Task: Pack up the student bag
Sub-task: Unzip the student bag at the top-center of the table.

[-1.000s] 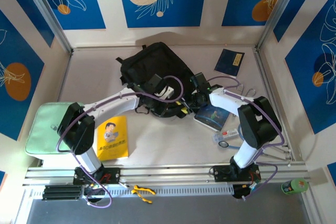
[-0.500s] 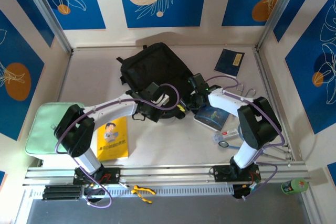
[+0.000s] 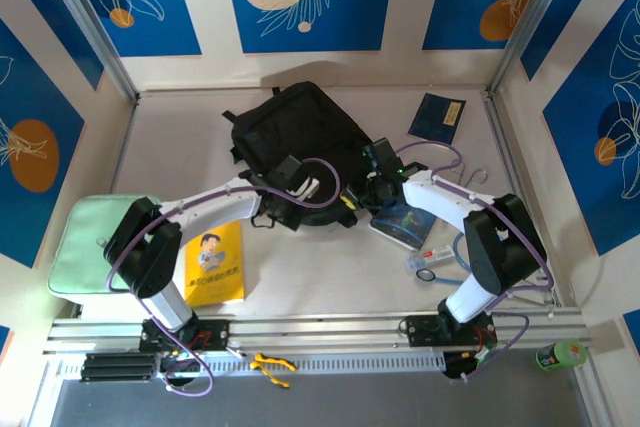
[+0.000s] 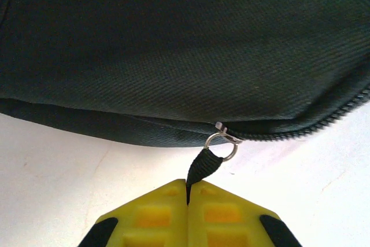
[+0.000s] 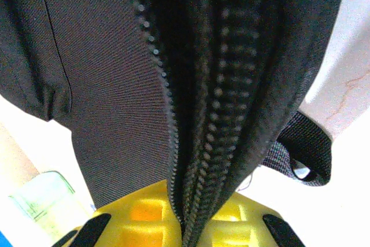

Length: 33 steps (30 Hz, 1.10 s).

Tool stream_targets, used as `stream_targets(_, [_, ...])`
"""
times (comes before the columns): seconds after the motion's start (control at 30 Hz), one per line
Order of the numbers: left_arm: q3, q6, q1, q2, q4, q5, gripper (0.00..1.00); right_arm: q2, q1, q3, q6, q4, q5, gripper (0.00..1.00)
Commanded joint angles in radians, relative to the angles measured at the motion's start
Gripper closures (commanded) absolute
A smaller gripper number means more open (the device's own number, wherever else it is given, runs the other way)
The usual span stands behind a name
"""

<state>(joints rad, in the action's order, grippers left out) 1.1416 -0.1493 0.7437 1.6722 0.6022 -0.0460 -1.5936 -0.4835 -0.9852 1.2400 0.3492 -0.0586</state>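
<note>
Student bag point(image 3: 295, 127) lies flat on the table point(image 3: 320, 277), toward the far middle of it, and both of your arms reach in to its near edge. From above you see it as a big black fabric backpack, with its straps and pockets bunched toward the arms.

Your left gripper point(image 4: 188, 201) is pinched tight on the black fabric pull tab point(image 4: 202, 169). The yellow pads meet with just the tab between them. The tab runs up to a small metal ring point(image 4: 222, 146), which hooks into the slider at the bag's lower seam. To the right of the slider you can see a row of zip teeth curving upward. Pale table surface shows under the bag on both sides of the fingers.

Your right gripper point(image 5: 185, 224) is clamped on the zip point(image 5: 211, 120) itself. The band of teeth drops straight down between the two yellow pads, with black cloth on either side of it. A small webbing loop point(image 5: 303, 154) sticks out at the right of that view.

Elsewhere on the table, a yellow book point(image 3: 213, 263) lies beside your left arm, near the front. A pale green pad point(image 3: 85, 237) hangs off the left edge. A dark blue booklet point(image 3: 437, 118) sits well to the right of the bag, at the back. Another blue book point(image 3: 400, 222) lies partly under your right forearm, touching or just beside the bag's near right corner
</note>
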Motion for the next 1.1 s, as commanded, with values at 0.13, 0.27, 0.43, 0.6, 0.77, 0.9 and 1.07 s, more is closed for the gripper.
stream_targets(0.13, [0.018, -0.007, -0.060, 0.046, 0.067, -0.093, 1.00, 0.047, 0.017, 0.002, -0.022, 0.044, 0.056, 0.97])
stream_targets(0.27, [0.042, 0.011, -0.106, 0.056, 0.058, -0.100, 1.00, 0.054, 0.023, 0.009, -0.022, 0.036, 0.051, 0.97])
stream_targets(0.43, [0.055, 0.035, -0.180, 0.063, 0.014, -0.070, 1.00, 0.058, 0.032, 0.014, -0.021, 0.024, 0.040, 0.97])
stream_targets(0.6, [0.068, 0.030, -0.265, 0.089, -0.042, -0.025, 1.00, 0.054, 0.038, 0.017, -0.018, 0.005, 0.024, 0.97])
stream_targets(0.77, [0.117, 0.030, -0.301, 0.136, -0.050, -0.008, 1.00, 0.041, 0.037, 0.013, -0.009, -0.026, -0.005, 0.97])
stream_targets(0.9, [0.152, 0.000, -0.322, 0.159, -0.044, -0.009, 1.00, 0.031, 0.033, 0.012, -0.004, -0.062, -0.031, 0.97])
stream_targets(1.07, [0.150, -0.072, -0.332, 0.100, -0.031, -0.038, 0.75, -0.011, 0.005, -0.004, 0.008, -0.136, -0.082, 0.95])
